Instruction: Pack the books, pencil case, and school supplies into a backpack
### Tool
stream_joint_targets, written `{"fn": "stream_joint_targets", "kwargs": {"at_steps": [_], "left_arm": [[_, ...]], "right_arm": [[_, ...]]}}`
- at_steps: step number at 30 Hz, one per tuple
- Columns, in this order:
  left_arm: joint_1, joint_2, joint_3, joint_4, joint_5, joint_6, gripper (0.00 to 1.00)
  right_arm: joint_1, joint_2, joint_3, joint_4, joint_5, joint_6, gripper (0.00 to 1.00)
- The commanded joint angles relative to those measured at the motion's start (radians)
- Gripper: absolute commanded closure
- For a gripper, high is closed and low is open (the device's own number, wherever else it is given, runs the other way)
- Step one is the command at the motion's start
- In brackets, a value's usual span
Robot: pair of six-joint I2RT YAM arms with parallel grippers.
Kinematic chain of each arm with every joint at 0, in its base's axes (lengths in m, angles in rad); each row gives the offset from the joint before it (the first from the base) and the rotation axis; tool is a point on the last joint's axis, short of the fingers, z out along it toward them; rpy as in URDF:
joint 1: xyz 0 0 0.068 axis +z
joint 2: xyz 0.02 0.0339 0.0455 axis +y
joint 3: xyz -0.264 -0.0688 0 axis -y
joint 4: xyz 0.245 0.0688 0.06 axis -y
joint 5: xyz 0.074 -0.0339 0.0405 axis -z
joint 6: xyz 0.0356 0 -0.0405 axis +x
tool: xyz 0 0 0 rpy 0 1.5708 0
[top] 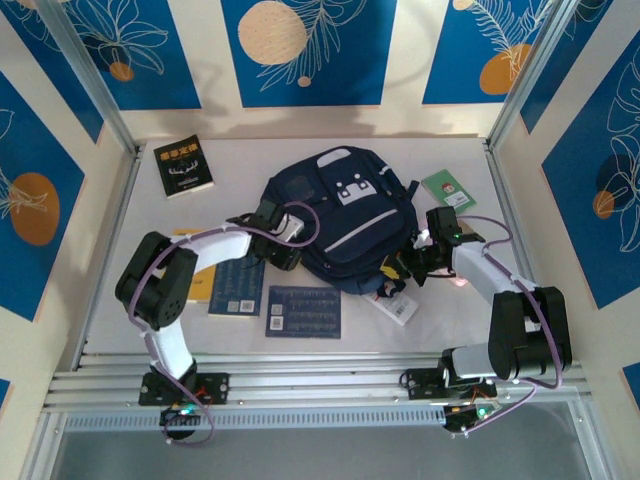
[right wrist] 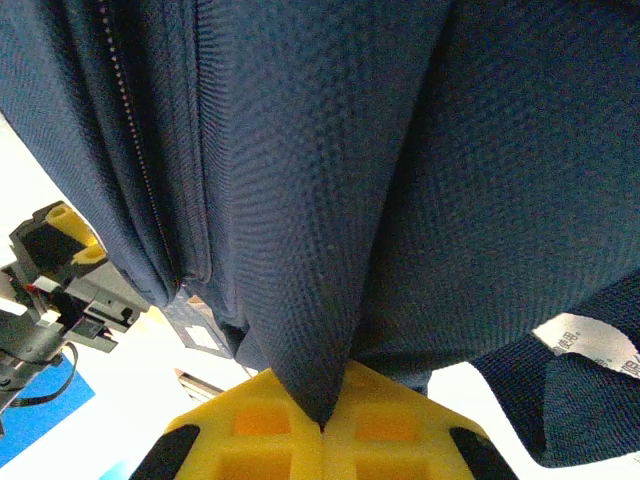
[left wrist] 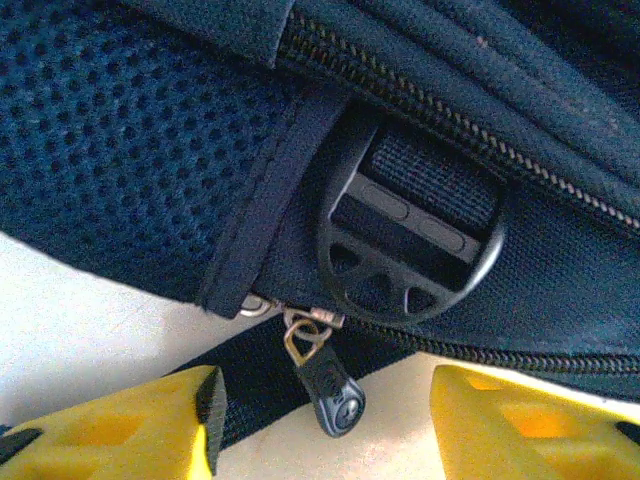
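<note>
Navy backpack (top: 345,225) flat mid-table, books (top: 303,310) and supplies (top: 447,187) beside it

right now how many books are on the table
At least 5: black book far left; yellow-orange book partly covered; left dark blue book beside it; right dark blue book near centre; green book right of the backpack; the backpack may hide more.

My left arm (top: 215,243) and right arm (top: 480,265) bend inward. My left hand (left wrist: 320,435) holds its fingers (left wrist: 120,430) apart; my right hand (right wrist: 320,425) is closed, pinching backpack (right wrist: 330,200) cloth.

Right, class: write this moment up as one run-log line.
left gripper: open, aimed at zipper pull | right gripper: shut on backpack fabric | books: on table, unpacked
</note>
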Motion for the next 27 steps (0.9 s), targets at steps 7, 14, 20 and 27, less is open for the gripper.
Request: {"fn": "stream_joint_targets", "kwargs": {"at_steps": [7,14,20,27], "left_arm": [[0.008,0.034,0.035,0.000,0.077,0.021,0.79],[0.009,-0.004,0.022,-0.017,0.077,0.010,0.98],[0.006,-0.065,-0.011,-0.018,0.094,-0.031,1.00],[-0.013,-0.114,-0.060,-0.018,0.094,-0.074,1.00]], "right_arm": [[0.022,0.008,-0.014,0.046,-0.026,0.009,1.00],[0.058,0.000,-0.016,0.046,0.017,0.036,1.00],[0.071,-0.022,-0.024,0.046,0.068,0.075,1.00],[0.089,-0.035,-0.041,0.081,0.082,0.132,1.00]]}}
